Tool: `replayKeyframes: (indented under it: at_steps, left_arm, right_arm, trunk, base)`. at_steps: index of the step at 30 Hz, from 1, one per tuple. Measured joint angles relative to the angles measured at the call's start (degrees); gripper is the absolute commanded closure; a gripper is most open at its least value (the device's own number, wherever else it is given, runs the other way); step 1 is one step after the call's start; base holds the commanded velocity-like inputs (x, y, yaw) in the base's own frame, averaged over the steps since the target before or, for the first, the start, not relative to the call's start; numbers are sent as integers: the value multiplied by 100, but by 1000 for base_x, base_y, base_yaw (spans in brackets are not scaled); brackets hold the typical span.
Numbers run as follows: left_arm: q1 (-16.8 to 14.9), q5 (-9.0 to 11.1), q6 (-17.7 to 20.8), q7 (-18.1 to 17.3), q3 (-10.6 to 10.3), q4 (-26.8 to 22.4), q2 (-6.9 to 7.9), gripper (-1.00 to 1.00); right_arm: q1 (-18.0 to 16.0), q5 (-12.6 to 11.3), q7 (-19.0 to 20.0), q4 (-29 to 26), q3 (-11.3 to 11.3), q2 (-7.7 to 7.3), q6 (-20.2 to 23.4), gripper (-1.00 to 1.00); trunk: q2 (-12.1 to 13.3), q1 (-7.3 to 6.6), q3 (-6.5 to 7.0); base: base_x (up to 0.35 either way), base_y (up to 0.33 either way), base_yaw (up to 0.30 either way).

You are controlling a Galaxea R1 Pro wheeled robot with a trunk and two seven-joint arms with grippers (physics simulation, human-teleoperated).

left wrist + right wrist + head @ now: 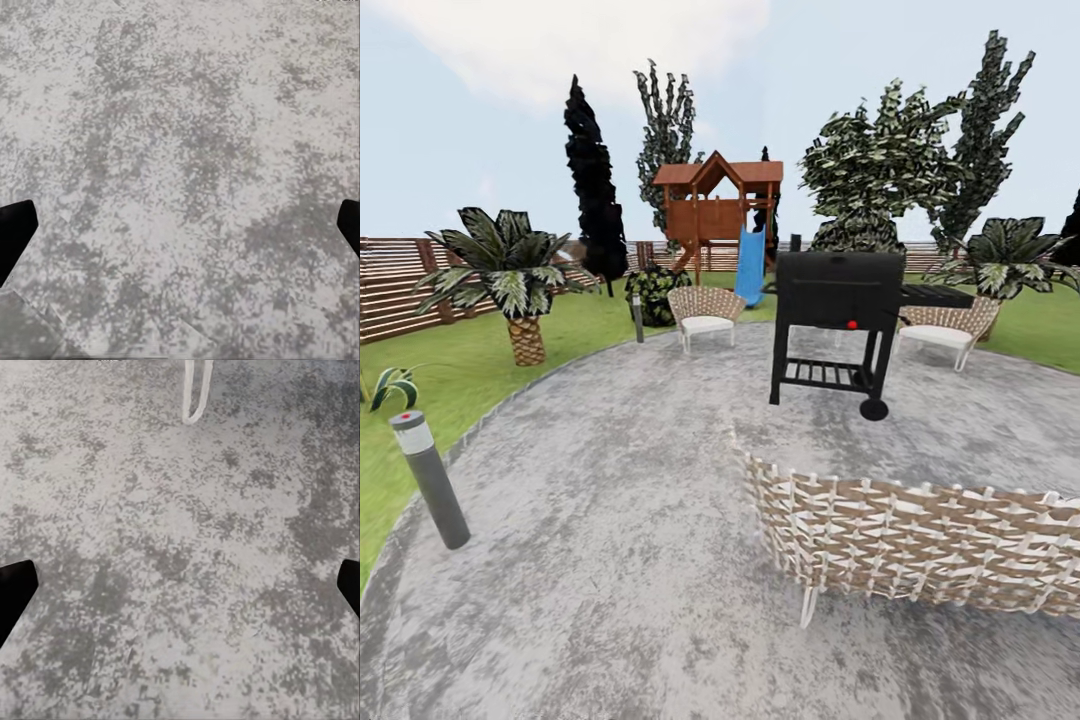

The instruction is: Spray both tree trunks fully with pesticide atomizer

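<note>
Head view: grey stone paving [610, 560] spreads across the garden, lawn [470, 360] around it, slat fence [390, 285] at 9 o'clock. Black grill [840, 320] stands at 1 o'clock, wicker chair back [920, 545] close at 4 o'clock, two more wicker chairs [705, 310] behind near the grill. Grey bollard light [430, 480] at 8 o'clock on the paving edge. Short palm [510, 275] at 10 o'clock, playhouse [715, 215] with blue slide at 12. Atomizer and thick tree trunks are nowhere I can pick out, possibly hidden. Left gripper [180, 232] fingers spread wide over bare paving, nothing between. Right gripper [180, 592] likewise spread, empty, with a white chair leg [196, 394] ahead.
</note>
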Motion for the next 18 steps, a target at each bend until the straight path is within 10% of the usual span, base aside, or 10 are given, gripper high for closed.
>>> replayKeyframes:
  at_steps: [18]
  left_arm:
    - [-1,-23,-3,-24,6,0,96,-100]
  right_arm:
    - [0,0,-2,0,-2,0,0,-100]
  trunk:
    - [0,0,0]
  base:
    - [104,327,206]
